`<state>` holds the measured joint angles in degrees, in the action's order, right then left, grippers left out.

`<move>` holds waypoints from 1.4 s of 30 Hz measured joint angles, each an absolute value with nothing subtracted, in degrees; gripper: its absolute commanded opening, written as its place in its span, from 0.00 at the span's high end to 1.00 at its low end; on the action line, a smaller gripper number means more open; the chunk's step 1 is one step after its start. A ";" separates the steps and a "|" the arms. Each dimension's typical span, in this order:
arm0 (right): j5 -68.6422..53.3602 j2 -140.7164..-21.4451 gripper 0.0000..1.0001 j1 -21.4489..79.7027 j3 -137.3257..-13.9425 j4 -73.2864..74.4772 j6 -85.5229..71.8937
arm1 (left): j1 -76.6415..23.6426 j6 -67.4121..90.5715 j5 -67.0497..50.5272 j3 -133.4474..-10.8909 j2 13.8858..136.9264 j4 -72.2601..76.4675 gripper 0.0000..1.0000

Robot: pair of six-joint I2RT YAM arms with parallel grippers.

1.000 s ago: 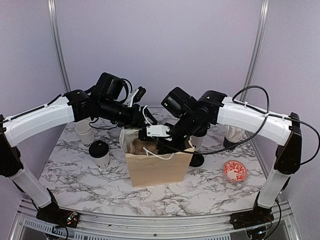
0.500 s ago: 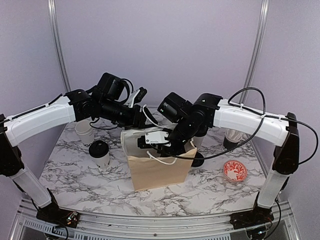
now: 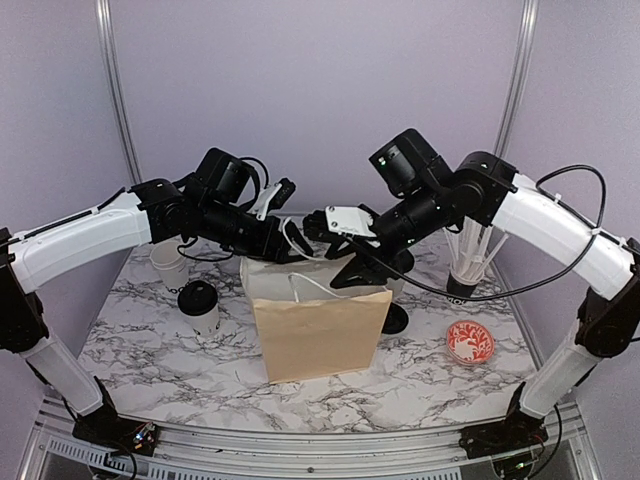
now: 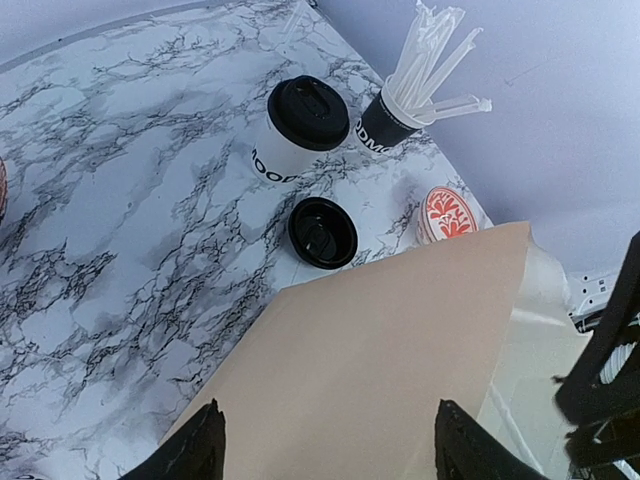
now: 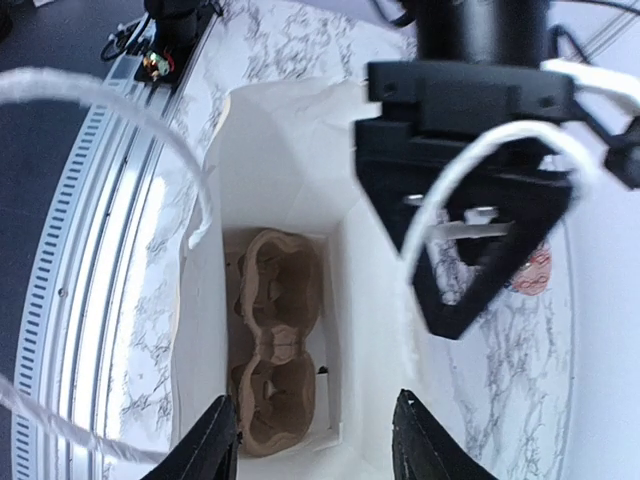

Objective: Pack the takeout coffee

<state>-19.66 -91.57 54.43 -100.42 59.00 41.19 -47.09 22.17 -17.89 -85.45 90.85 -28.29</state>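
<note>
From overhead: brown paper bag [image 3: 318, 325] upright at mid-table, mouth open. Both arms meeting over that mouth, too crowded there to judge either tool. On the marble table [image 3: 150, 350], left of the bag and apart from it, first coffee cup [image 3: 200, 307], white with a black lid, upright. Behind that, an open white cup [image 3: 170, 265] with no lid. Off to the right, dark cup of white sticks [image 3: 465, 268] and red-patterned bowl [image 3: 470, 342]. Round black lid [image 3: 393, 320] just beside the bag's right edge.

From the left wrist: left tool [image 4: 330, 450] with fingertips well apart, nothing pinched between them, the bag's tan wall spread below. Shown clearly only here: second coffee cup [image 4: 298, 135], lidded and upright on the table beyond the bag, just beside the cup of sticks and largely masked by the right arm from overhead. Black lid low on the marble between that cup and the bag; loose or capping something, cannot tell.

From the right wrist: right tool [image 5: 315, 440] with fingers apart and empty, hanging over the bag's mouth, looking down at a slant. Shown only here: the bag's pale inside and a brown cardboard cup carrier [image 5: 275, 345] lying on its bottom. Left tool's black fingers at the bag's rim, white cord handle [image 5: 408, 290] curving across in front of them. Both coffee cups outside the bag, on the table.
</note>
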 measured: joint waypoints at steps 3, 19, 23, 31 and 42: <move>-20.73 -89.38 0.48 52.42 -101.23 56.97 41.01 | -47.11 20.93 -17.91 -85.45 90.85 -28.62 0.26; -20.10 -97.27 0.85 55.70 -106.45 53.12 38.41 | -47.09 20.03 -17.91 -85.56 90.85 -28.64 0.26; -18.74 -98.15 1.00 55.68 -107.13 52.38 36.71 | -47.09 19.99 -17.91 -85.56 90.85 -28.64 0.25; -18.96 -98.10 1.00 52.16 -109.19 51.90 32.51 | -47.88 14.55 -15.88 -84.88 90.30 -28.67 0.12; -19.42 -98.41 1.00 48.93 -110.26 50.09 29.02 | -52.64 2.26 -13.39 -79.94 80.31 -25.87 0.11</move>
